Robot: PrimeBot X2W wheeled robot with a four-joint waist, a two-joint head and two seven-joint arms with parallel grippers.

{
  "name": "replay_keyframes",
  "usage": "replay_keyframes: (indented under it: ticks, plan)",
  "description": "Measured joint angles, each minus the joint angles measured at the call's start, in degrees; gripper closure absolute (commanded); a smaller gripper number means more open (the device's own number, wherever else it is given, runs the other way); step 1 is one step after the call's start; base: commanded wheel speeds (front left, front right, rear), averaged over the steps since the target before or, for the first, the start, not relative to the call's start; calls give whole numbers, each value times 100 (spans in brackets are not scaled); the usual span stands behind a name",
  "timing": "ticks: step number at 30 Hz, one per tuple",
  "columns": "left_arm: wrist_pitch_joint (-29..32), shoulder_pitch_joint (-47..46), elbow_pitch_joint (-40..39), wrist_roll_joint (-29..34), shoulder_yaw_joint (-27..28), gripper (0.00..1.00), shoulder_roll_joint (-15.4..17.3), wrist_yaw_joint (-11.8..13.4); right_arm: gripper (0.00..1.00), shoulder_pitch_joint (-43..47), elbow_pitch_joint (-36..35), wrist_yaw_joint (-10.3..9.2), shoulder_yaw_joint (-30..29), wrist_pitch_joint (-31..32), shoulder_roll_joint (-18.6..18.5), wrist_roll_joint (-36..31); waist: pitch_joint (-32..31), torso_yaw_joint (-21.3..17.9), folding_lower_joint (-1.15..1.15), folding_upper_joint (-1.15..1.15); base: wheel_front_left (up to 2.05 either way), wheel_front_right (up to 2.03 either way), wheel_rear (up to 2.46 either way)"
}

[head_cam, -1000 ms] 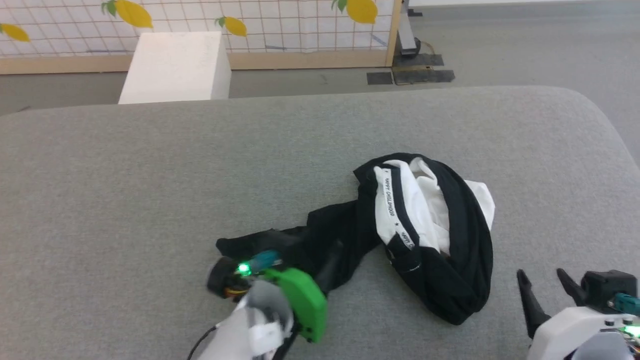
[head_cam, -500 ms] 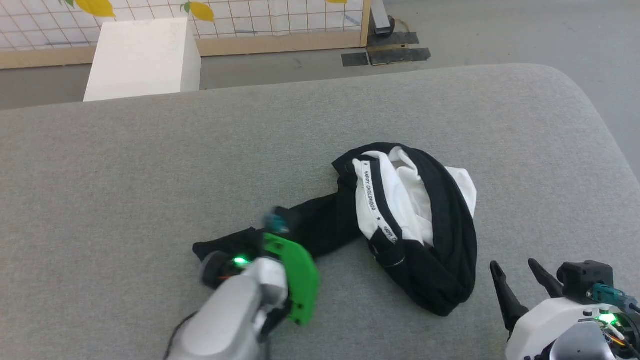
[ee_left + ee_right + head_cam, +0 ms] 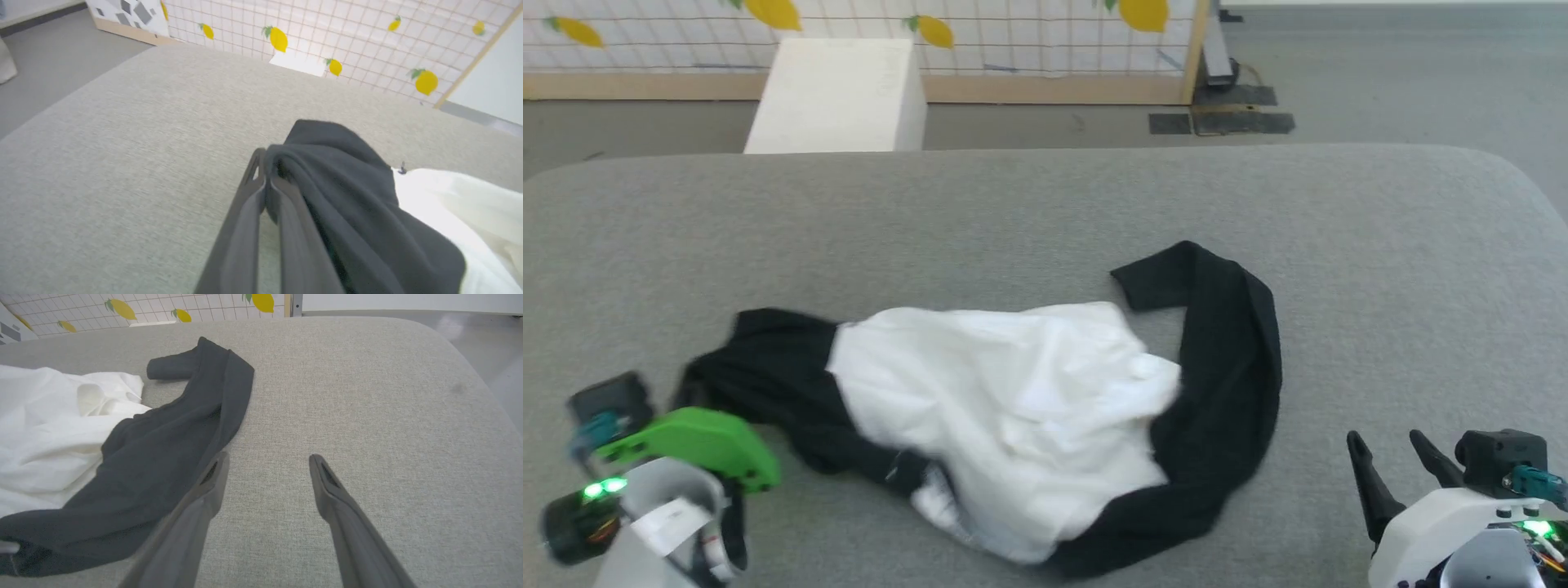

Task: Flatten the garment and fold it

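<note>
The garment (image 3: 1013, 400) lies across the middle of the grey cushion, its white body rumpled and face down. One black sleeve (image 3: 768, 367) stretches left and the other (image 3: 1233, 359) curves round the right side. In the left wrist view my left gripper (image 3: 266, 157) is shut on the bunched end of the left black sleeve (image 3: 347, 183). Its green wrist cover (image 3: 686, 445) sits at the lower left of the head view. My right gripper (image 3: 1392, 457) stands open over bare cushion, just right of the other sleeve (image 3: 163, 457), with nothing between its fingers (image 3: 212, 477).
The grey cushion (image 3: 1013, 212) is wide, with a rounded far right corner (image 3: 1503, 175). Beyond its far edge stand a white box (image 3: 837, 94) and a lemon-patterned grid panel (image 3: 1013, 33) on the grey floor.
My left gripper has shut on the black sleeve and pulled it left; the bundled garment has unrolled and its white body now shows. The head camera shifted. The right gripper stayed open.
</note>
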Motion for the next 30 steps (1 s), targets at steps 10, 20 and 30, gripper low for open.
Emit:
replay_keyframes:
  ticks: [10, 20, 30]
  plan:
    - [-481, 561, -460, -207, 178, 0, -149, -27, 0, -29, -1, 0, 160, 40, 2, -5, -94, 369, 0, 0, 0, 0, 0]
    - [-1279, 1092, -1172, 143, 126, 0, -572, -222, 0, -783, 215, 0, 1404, -136, 2, -164, 24, 575, 0, 0, 0, 0, 0]
    - [-1308, 745, -1741, 1081, 163, 0, -1319, -848, 0, -2775, 2061, 0, 2606, 412, -192, -131, 345, 1095, 0, 0, 0, 0, 0]
